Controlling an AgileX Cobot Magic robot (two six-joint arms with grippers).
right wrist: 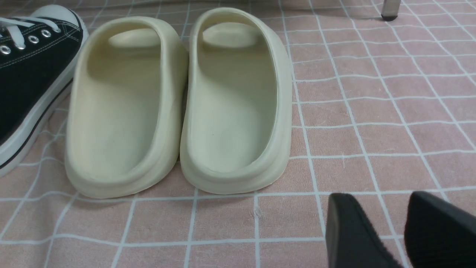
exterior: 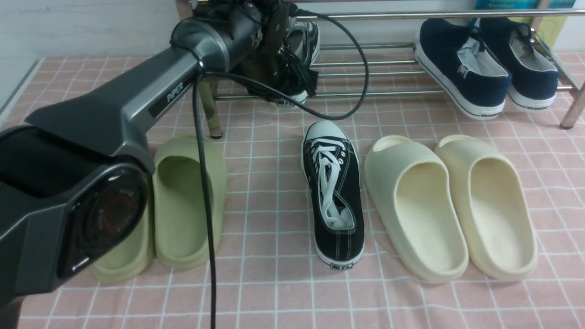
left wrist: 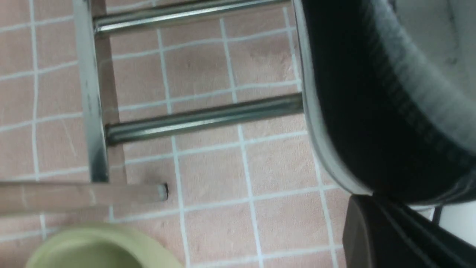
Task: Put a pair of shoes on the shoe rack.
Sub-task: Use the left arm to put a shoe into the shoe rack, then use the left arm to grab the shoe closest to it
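- Okay, your left fingers [left wrist: 386, 238]: shut together by first sneaker [exterior: 305, 41] on shoe rack [exterior: 374, 73]'s left end; grip unclear.
- Centre: second sneaker [exterior: 333, 192], toe pointing at rack, heel toward you.
- Your right fingers [right wrist: 353, 234]: apart, that sneaker left of them past cream slides [exterior: 416, 205].

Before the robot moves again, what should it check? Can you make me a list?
1. The first sneaker is at the left end of the shoe rack: ok.
2. The left gripper is clear of that shoe: cannot tell; jaws shut, right beside it.
3. The second sneaker stands upright on the floor between the green slides and the cream slides: ok.
4. The right gripper is open and empty: ok.
5. Bare bars between the first sneaker and the navy shoes: ok.
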